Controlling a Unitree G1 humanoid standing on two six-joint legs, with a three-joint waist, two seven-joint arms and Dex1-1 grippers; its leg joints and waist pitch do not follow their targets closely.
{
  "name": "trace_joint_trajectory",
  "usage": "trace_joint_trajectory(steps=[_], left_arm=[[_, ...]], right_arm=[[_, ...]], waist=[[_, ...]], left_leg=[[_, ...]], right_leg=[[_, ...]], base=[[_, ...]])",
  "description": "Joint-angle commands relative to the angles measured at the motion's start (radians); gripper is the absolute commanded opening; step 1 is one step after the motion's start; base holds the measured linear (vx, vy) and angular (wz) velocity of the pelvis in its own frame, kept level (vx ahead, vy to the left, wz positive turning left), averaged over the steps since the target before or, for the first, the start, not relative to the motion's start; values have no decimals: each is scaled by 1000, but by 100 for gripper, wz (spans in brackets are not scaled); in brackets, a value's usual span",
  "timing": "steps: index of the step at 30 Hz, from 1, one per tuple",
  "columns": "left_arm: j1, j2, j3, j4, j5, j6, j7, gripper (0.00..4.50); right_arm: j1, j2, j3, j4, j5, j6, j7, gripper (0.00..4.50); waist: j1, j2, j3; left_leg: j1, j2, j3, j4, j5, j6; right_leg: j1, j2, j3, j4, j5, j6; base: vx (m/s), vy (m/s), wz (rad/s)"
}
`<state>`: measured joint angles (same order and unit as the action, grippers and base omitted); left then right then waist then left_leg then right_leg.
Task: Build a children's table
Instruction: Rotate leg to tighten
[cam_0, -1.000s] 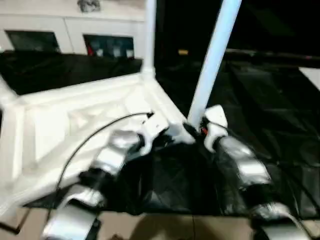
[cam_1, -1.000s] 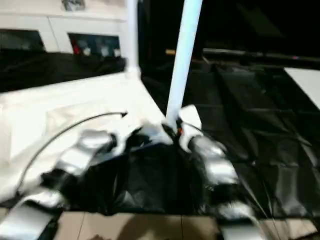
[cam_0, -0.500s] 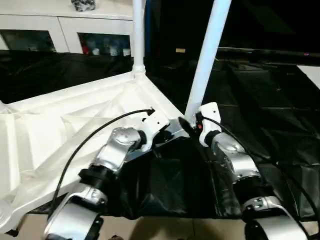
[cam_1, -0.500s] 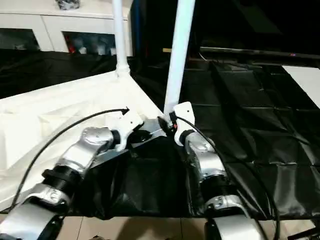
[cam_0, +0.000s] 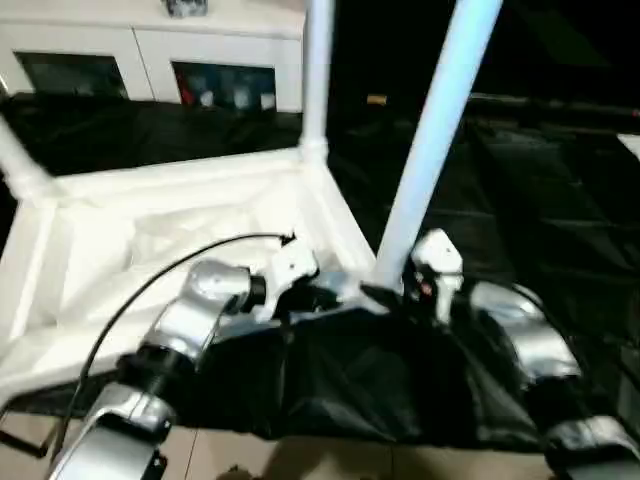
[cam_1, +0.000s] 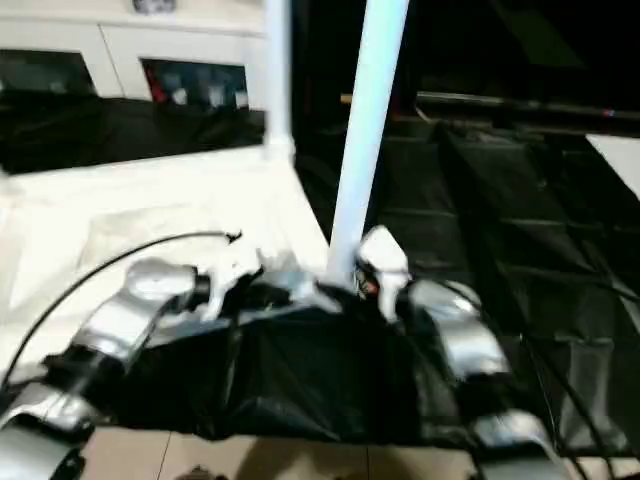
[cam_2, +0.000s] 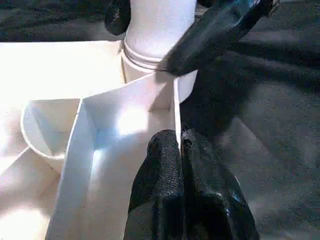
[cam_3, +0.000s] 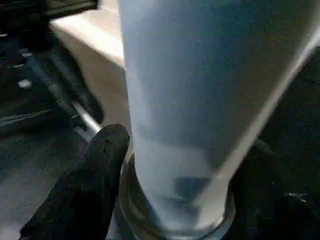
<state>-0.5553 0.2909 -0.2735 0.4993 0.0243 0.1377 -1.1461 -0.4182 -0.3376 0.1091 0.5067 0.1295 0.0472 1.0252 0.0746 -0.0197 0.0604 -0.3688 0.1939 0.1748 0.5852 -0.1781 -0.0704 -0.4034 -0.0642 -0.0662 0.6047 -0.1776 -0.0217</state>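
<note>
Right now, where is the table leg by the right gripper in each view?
Left eye: near leg, right of centre.
Right eye: just right of centre.
Left wrist: its base above the table rim.
Right wrist: centre, between black fingers.
Shared landmark: the corner socket.

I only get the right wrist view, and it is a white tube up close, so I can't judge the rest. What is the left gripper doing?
Observer: The left gripper has its jaws shut on the thin edge wall of the tabletop, right beside the socket that your leg stands in.
Operator: Are any other legs up?
Observer: Yes, a second leg stands upright in the far corner.
Operator: Any more?
Observer: A third leg rises from the corner on the robot's left.
</note>
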Motion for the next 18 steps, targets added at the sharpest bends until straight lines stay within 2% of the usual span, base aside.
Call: trace_joint_trajectory(steps=[1, 2, 3, 5, 6, 12, 18], left_arm=[[-16, -4, 15, -48, -45, -30, -10, 0], [-15, -2, 16, -49, -46, -30, -14, 0], [-11, 9, 14, -54, -49, -27, -38, 0], [-8, 14, 12, -58, -51, -24, -52, 0], [-5, 17, 12, -62, -55, -21, -58, 0], [5, 26, 4, -79, -66, -9, -75, 0], [-2, -5, 8, -64, -46, -5, -8, 0]], right_arm=[[29, -14, 60, -86, 45, 41, 124, 291], [33, -18, 64, -94, 48, 47, 134, 291], [47, -36, 78, -125, 61, 81, 174, 273], [53, -42, 84, -138, 66, 94, 190, 261], [57, -46, 87, -149, 69, 103, 197, 253], [71, -48, 110, -177, 61, 119, 207, 210], [81, -34, 115, -196, 55, 133, 181, 198]], waist=[[0, -6, -63], [3, -3, -62], [6, -4, -62], [8, -4, -62], [10, -3, -63], [10, -5, -64], [12, -6, -65]], left_leg=[[14, 42, -6, -67, -231, 67], [15, 42, -7, -68, -233, 64], [14, 42, -7, -68, -237, 64], [14, 43, -9, -70, -233, 59], [16, 43, -8, -69, -234, 55], [13, 41, -9, -68, -219, 49], [13, 41, -8, -67, -207, 52]], right_leg=[[49, -80, 50, -83, -297, -197], [50, -78, 50, -87, -311, -186], [50, -78, 50, -87, -323, -180], [48, -80, 49, -86, -329, -176], [46, -81, 50, -87, -334, -178], [47, -80, 49, -83, -310, -181], [48, -79, 49, -82, -299, -182]], base=[[0, 0, 0], [0, 0, 0], [0, 0, 0], [0, 0, 0], [0, 0, 0], [0, 0, 0], [0, 0, 0]])
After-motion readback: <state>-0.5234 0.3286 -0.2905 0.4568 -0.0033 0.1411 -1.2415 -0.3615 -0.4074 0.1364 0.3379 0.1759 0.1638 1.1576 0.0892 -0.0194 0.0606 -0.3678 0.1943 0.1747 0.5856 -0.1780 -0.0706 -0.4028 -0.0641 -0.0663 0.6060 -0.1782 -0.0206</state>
